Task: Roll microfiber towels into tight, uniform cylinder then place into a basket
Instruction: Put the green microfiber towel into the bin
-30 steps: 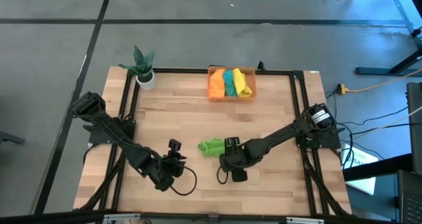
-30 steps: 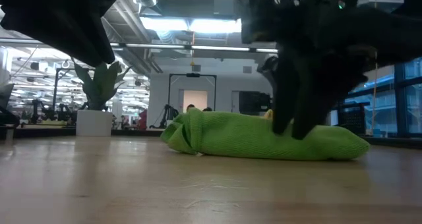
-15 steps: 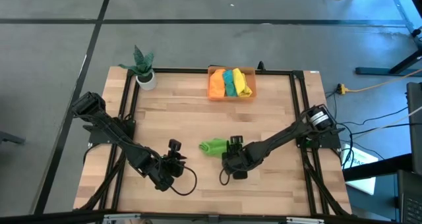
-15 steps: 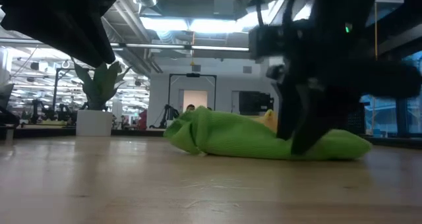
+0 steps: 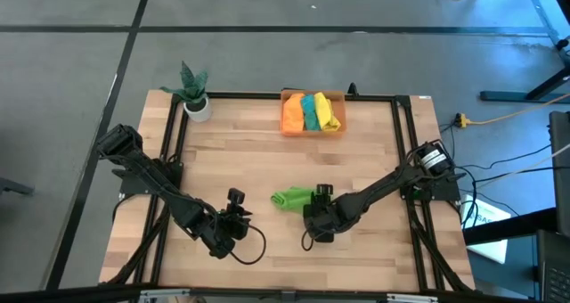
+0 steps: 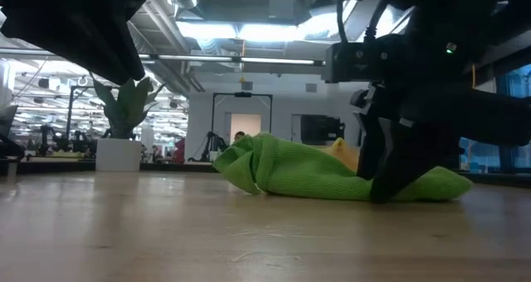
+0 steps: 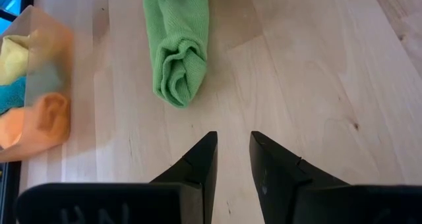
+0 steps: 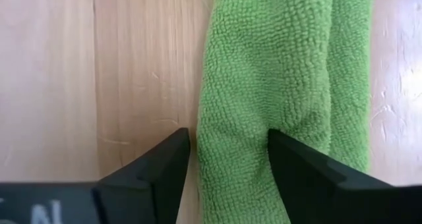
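A light green microfiber towel [image 5: 290,197] lies loosely rolled on the wooden table, near its middle. My right gripper [image 5: 311,207] stands open over the roll's right end, pointing steeply down, with its fingers around part of the roll [image 8: 244,118]. My left gripper [image 5: 240,219] hovers open to the left of the towel, clear of it; in the left wrist view its fingers [image 7: 233,148] have nothing between them, and the roll's left end [image 7: 178,85] lies ahead. The orange basket [image 5: 287,96] at the table's far edge holds orange, teal and yellow rolled towels. My right gripper comes from above, slanting, with its fingers across the roll near its right end [image 6: 415,187]. One finger [image 8: 165,165] stands beside the roll's long edge. The other finger [image 8: 297,165] dips into the groove between two folds [image 8: 300,122]. The towel rests on the table.
A white pot with a green plant [image 5: 194,96] stands at the far left corner. A black frame [image 5: 405,160] runs along the table's edges. Bare wood lies between the towel and the basket.
My right gripper has come down onto the roll's right end, rolling its wrist and shifting slightly toward the table's far edge. The towel has been nudged: its left end has slid a little to the right and bunched higher. My left gripper kept still.
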### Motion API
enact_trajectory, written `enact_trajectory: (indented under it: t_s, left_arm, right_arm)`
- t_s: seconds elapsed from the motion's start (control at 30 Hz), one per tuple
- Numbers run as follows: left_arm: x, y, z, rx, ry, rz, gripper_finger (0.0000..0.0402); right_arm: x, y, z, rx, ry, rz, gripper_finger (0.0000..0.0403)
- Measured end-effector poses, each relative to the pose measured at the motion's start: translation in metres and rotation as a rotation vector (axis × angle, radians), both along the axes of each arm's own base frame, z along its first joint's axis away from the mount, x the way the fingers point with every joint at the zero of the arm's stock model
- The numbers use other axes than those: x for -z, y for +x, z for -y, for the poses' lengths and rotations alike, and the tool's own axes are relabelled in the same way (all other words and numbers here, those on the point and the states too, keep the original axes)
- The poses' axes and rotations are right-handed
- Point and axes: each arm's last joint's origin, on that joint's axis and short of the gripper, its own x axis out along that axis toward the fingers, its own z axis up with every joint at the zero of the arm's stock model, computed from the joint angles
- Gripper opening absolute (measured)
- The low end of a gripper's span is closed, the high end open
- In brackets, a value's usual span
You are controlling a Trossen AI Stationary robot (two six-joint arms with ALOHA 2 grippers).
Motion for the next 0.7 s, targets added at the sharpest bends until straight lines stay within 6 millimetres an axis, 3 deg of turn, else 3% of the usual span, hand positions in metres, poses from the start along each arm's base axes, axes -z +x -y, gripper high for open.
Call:
enact_trajectory:
  t_s: [0.17, 0.53, 0.7]
  left_arm:
    - [0.0, 0.0, 0.0, 0.0, 0.0, 0.0, 0.008]
    - [0.0, 0.0, 0.0, -0.001, 0.0, 0.0, 0.008]
    - [0.0, 0.0, 0.0, -0.001, -0.001, 0.0, 0.008]
  right_arm:
    - [0.005, -0.0026, 0.0013, 0.002, -0.003, 0.014, 0.0179]
    - [0.0084, -0.0024, 0.0062, 0.018, -0.084, 0.034, 0.0024]
    - [0.0077, -0.0014, 0.0088, 0.04, -0.17, 0.064, 0.0014]
